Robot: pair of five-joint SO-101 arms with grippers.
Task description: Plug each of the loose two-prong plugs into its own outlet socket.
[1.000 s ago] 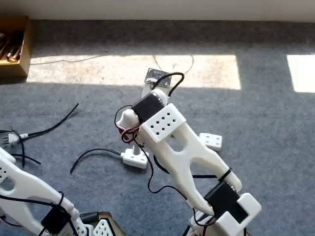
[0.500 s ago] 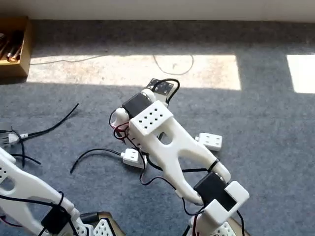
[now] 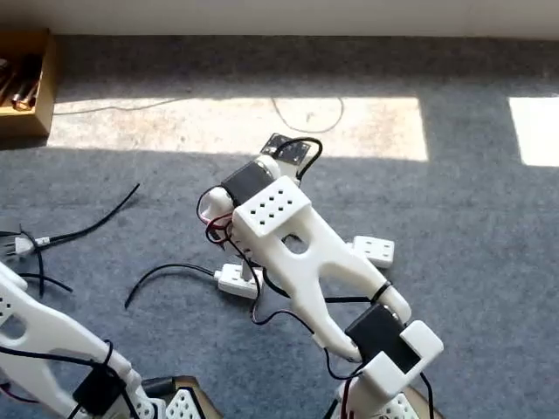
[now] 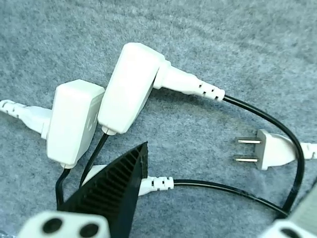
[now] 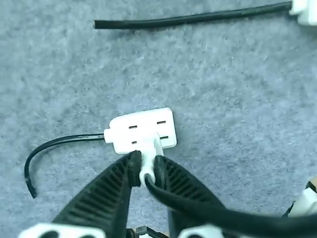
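My right gripper [image 5: 145,166] is shut on a white two-prong plug [image 5: 148,150] with a black cord. The plug sits against the face of a white outlet block [image 5: 141,130] on the carpet; its prongs are hidden. In the high view the right arm [image 3: 297,253] leans over that same outlet block [image 3: 238,280]. My left gripper [image 4: 213,198] stands open, its black finger [image 4: 116,188] just above the carpet. Beyond it lie two white outlet blocks [image 4: 74,121] [image 4: 131,87] side by side, and a loose white plug [image 4: 265,151] with bare prongs.
A second white outlet block [image 3: 374,251] lies on the carpet to the right of the right arm. Black cords [image 3: 162,272] trail across the grey carpet, and another plug [image 3: 22,246] lies at the far left. A wooden box [image 3: 26,83] stands at the back left.
The right gripper has sunk slightly and turned a little in place over the outlet block. The block has not shifted with it. The left arm has not moved.
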